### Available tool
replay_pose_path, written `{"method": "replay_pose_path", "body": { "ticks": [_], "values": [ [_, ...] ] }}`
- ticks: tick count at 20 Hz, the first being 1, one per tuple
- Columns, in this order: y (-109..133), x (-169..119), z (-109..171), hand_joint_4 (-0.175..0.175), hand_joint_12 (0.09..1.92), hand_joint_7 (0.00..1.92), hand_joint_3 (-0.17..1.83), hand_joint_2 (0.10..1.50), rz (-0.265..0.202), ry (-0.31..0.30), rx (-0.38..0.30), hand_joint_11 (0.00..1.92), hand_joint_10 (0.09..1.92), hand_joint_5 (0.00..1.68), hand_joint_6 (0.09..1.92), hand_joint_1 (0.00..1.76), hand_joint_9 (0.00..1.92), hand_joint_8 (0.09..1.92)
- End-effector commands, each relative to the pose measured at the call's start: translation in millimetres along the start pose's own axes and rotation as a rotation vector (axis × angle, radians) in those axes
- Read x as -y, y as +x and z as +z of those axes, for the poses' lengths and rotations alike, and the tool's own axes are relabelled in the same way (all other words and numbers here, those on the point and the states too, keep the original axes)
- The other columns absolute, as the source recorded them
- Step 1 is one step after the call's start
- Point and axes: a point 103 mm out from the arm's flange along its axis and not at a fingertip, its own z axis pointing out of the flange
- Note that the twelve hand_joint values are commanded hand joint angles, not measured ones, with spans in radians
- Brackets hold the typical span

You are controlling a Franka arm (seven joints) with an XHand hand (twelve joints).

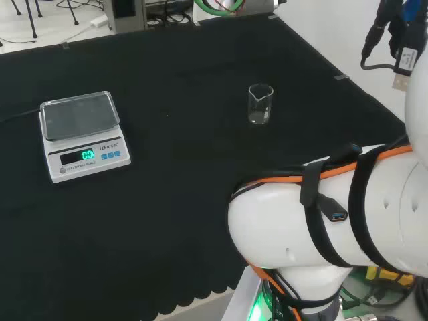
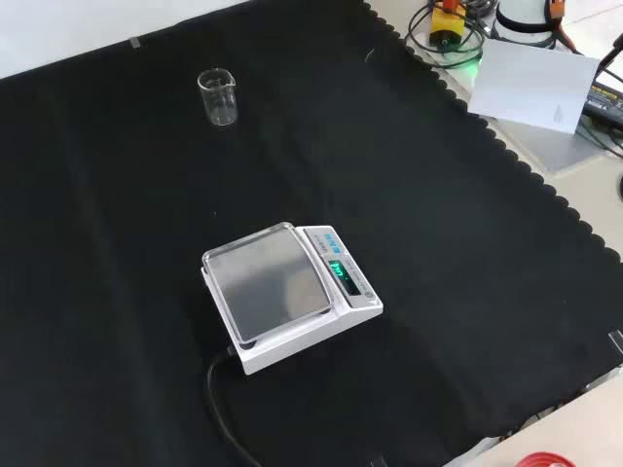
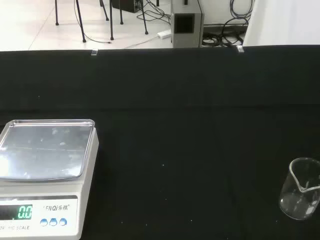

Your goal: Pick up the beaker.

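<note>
Covering the bench: a black cloth (image 1: 174, 221) with a scalloped hem, lying flat across the work surface, with pale floor beyond its far edge in the head view.
Left of the head view: a white digital scale with a bare silver weighing pan (image 1: 81, 134) and a lit green display, its black cord (image 2: 222, 409) trailing toward the near edge in the front view.
Middle of the cloth: bare black fabric between the scale and the glassware, the two standing well apart.
Right of centre, head view: a small clear glass beaker with a pouring lip (image 1: 260, 103), upright on the cloth and apparently empty; nothing touches it.
Same beaker, front view: up at the far left of the cloth (image 2: 218, 95), beyond the scale.
Same beaker, wrist view: close by at one edge (image 3: 301, 195), spout turned roughly toward the camera.
Right of the head view: the robot's big white arm link (image 1: 334, 214), strapped with black bands and an orange cable.
Fingers: I cannot tell how the hand's fingers are set.
Room behind: chair legs, cables and a grey box (image 3: 186, 22) on the floor.
</note>
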Motion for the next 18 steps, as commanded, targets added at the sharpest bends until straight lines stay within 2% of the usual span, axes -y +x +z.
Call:
{"method": "replay_pose_path", "body": {
  "ticks": [1,5,9,13,18],
  "values": [
    [28,42,-81,0.008,1.58,0.26,0.12,0.72,-0.057,-0.039,0.061,0.03,0.85,0.25,0.09,0.50,0.32,0.74],
    [27,41,-98,0.004,1.58,0.29,0.12,0.73,-0.058,-0.052,0.075,0.03,0.85,0.28,0.09,0.50,0.33,0.74],
    [19,28,-89,0.004,1.58,0.29,0.12,0.73,-0.051,-0.034,0.085,0.03,0.84,0.28,0.09,0.50,0.34,0.74],
    [-15,-7,-53,0.006,1.58,0.29,0.12,0.73,-0.001,0.016,0.063,0.03,0.84,0.28,0.09,0.51,0.34,0.73],
    [-55,-55,10,0.009,1.58,0.29,0.11,0.73,0.070,0.106,0.046,0.04,0.84,0.28,0.09,0.51,0.34,0.73]
  ]
}}
